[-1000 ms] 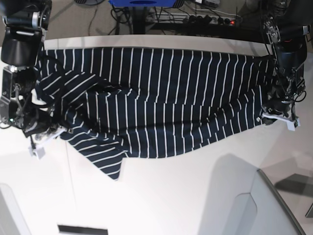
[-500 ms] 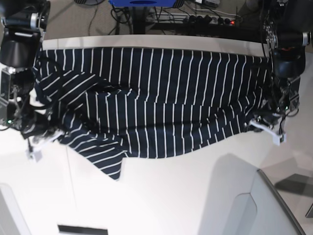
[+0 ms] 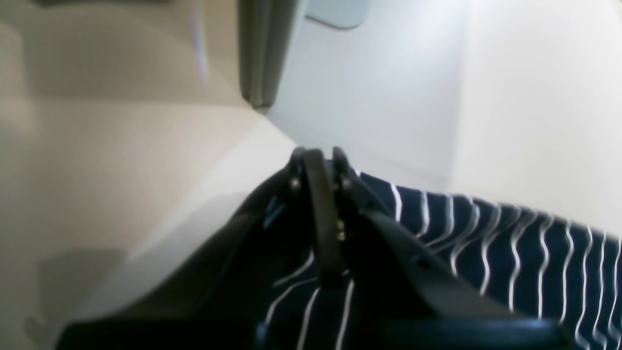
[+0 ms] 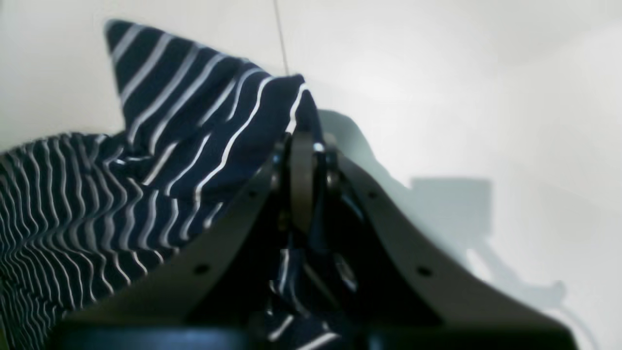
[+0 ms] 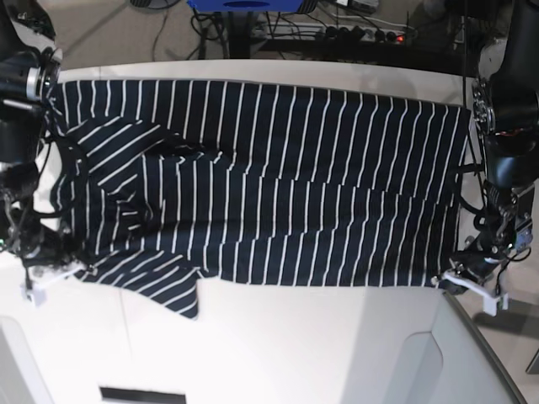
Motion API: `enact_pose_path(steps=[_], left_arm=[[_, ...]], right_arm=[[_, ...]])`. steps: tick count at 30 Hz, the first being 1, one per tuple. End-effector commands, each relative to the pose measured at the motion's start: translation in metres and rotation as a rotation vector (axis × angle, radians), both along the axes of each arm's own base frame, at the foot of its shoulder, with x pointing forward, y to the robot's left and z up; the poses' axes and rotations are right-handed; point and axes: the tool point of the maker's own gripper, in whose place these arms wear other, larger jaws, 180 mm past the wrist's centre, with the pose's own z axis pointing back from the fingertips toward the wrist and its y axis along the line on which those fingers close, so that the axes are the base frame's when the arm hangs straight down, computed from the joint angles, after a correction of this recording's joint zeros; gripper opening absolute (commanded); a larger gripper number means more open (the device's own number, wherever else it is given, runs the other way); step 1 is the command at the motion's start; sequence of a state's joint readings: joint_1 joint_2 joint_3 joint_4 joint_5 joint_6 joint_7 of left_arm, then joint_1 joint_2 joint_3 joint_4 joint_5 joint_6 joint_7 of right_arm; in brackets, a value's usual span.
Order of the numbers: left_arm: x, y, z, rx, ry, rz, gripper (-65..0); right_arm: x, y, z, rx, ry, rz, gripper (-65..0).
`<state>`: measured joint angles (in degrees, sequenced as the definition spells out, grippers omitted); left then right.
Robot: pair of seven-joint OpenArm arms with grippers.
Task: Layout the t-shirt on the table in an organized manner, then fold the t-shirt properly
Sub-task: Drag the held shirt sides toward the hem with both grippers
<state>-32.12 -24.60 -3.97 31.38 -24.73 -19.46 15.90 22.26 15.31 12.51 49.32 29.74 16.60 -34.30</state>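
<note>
The dark navy t-shirt (image 5: 278,185) with thin white stripes lies stretched wide across the white table (image 5: 295,337). In the base view my left gripper (image 5: 461,283) is at the shirt's near right corner, shut on the fabric. The left wrist view shows its black fingers (image 3: 316,175) pressed together over the striped t-shirt (image 3: 510,253). My right gripper (image 5: 52,271) is shut on the near left edge. In the right wrist view, t-shirt cloth (image 4: 204,126) bunches up into the shut right gripper (image 4: 303,143). One sleeve (image 5: 173,290) points toward the near side.
Cables and a power strip (image 5: 370,34) lie beyond the table's far edge, beside a blue object (image 5: 248,5). A grey panel (image 5: 472,353) sits at the near right, and a dark slot (image 5: 141,394) at the near left. The table's right edge (image 3: 218,160) runs close to my left gripper.
Both grippers have pulled toward the near side of the table with the shirt's edge. The shirt now lies wider and flatter, with fewer folds on its right.
</note>
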Motion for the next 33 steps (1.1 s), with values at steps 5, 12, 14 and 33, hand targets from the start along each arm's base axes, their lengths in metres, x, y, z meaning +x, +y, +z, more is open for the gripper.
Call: enact_pose_path(steps=[5, 12, 14, 33], left_arm=[[0.017, -0.004, 0.021, 0.022, -0.056, -0.028, -65.0], [0.016, 0.0, 0.022, 0.029, -0.055, -0.025, -65.0], [0.015, 0.0, 0.021, 0.029, -0.052, -0.025, -65.0], [0.005, -0.004, 0.013, 0.031, -0.044, -0.042, -65.0]], right_arm=[[0.022, 0.021, 0.008, -0.053, -0.103, 0.136, -64.8], [0.031, 0.014, 0.002, -0.077, -0.21, 0.094, -64.8], [0.03, 0.003, 0.003, -0.097, -0.219, 0.082, -64.8], [0.024, -0.007, -0.007, -0.26, -0.165, 0.24, -65.0]])
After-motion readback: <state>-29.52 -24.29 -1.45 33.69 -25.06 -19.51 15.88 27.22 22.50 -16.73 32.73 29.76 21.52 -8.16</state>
